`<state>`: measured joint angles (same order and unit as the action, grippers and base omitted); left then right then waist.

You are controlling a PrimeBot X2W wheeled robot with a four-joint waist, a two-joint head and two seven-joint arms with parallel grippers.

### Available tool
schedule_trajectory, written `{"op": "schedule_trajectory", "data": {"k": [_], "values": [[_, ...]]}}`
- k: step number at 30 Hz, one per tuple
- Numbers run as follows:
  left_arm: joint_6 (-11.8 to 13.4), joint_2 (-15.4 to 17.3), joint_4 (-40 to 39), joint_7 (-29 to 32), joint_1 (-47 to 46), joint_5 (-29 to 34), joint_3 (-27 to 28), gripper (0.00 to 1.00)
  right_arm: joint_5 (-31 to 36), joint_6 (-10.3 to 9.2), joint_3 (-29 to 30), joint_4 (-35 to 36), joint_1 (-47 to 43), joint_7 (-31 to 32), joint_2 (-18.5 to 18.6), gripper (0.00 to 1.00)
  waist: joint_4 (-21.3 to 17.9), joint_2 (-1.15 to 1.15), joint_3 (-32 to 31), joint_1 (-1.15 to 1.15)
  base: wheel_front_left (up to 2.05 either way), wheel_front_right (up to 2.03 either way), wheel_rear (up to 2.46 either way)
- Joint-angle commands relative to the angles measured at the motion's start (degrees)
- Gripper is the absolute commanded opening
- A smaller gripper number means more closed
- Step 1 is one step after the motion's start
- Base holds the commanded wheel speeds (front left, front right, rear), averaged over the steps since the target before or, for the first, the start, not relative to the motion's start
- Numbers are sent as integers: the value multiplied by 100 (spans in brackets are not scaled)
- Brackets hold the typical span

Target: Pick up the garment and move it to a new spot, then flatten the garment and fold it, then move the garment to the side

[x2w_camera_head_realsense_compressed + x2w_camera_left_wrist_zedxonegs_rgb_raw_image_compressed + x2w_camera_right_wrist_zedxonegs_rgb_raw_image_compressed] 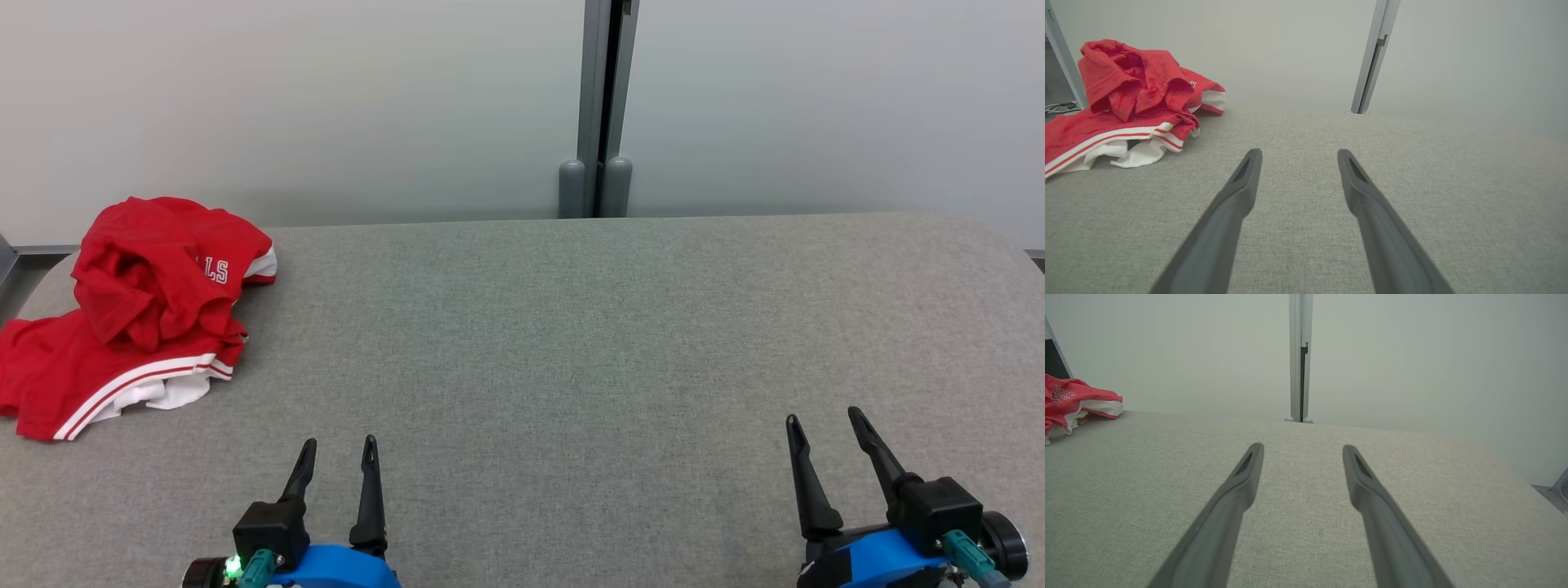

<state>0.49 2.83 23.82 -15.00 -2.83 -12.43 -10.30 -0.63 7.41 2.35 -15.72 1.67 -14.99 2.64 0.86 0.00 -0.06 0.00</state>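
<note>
Head view: the left hand [340, 441] and right hand [821, 415] sit over the near part of the grey worktop [571, 343], both released and holding nothing. The garment [139, 302], a crumpled red heap with white stripes, lies ahead of the left hand and out to its left, well apart from it. Left wrist view: the heap sits ahead and left of the parted fingers [1237, 192]. Right wrist view: it lies far to the left of that hand's spread fingers [1241, 477], at the worktop's far corner.
</note>
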Motion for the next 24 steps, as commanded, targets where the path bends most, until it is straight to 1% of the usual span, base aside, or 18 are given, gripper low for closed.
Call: {"op": "schedule_trajectory", "data": {"k": [1,19,24], "values": [[31,10,8,-28,-112,22,-22,100,24,15,-1,-4,10,-30,44,100,-1,0,1,0,0,0,0],[6,9,110,-27,-142,54,4,100,-6,15,42,-6,11,-30,42,100,21,0,8,0,0,0,0],[-20,9,135,-23,-211,68,-52,100,-19,15,96,10,-35,-27,40,100,193,0,-5,0,0,0,0]]}}
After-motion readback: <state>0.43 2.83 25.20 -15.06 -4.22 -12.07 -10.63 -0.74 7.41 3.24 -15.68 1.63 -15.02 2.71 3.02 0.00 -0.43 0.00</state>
